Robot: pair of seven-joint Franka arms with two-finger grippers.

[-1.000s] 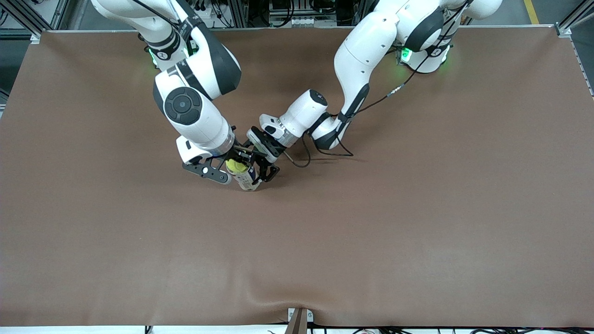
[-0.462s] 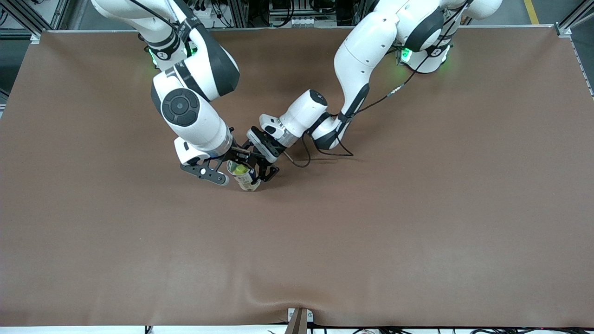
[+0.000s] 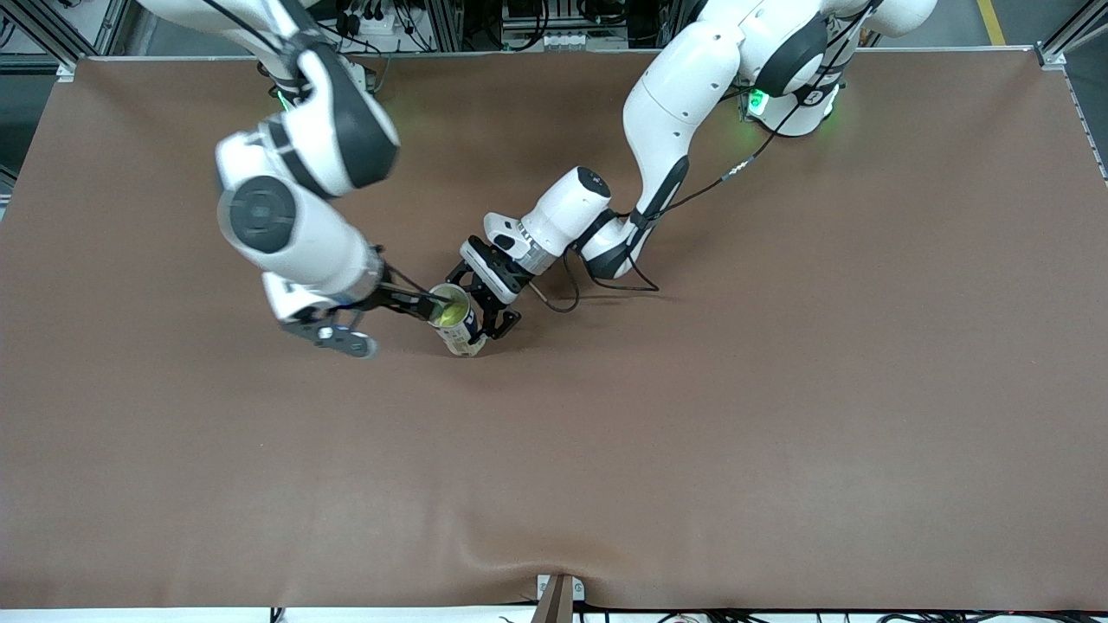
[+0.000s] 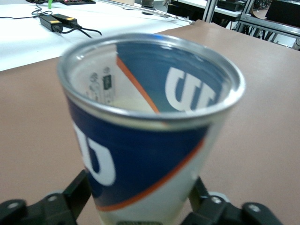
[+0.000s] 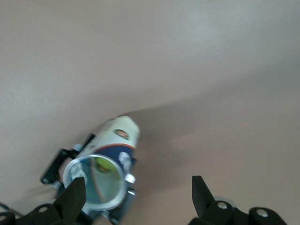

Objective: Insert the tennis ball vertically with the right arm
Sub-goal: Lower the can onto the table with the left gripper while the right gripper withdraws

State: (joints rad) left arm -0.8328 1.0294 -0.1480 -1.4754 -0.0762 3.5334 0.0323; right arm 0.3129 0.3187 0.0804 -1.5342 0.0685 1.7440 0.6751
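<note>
Left hand (image 3: 481, 313) grips the upright can (image 3: 457, 322); right hand (image 5: 136, 199) spread.

Robotics lab: aluminium framing (image 3: 35, 35), brown-covered table (image 3: 779, 389).

Clear plastic can (image 4: 154, 140) with shiny metal rim, fuzzy ball (image 3: 447, 314) inside, matt brown table cover (image 3: 692, 433)

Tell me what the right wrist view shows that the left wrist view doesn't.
Only the right wrist view shows the tennis ball down inside the can, plus the open, empty right gripper over the table. Only the left wrist view shows the can's blue label up close. Both show the can's open metal rim and the brown table.
</note>
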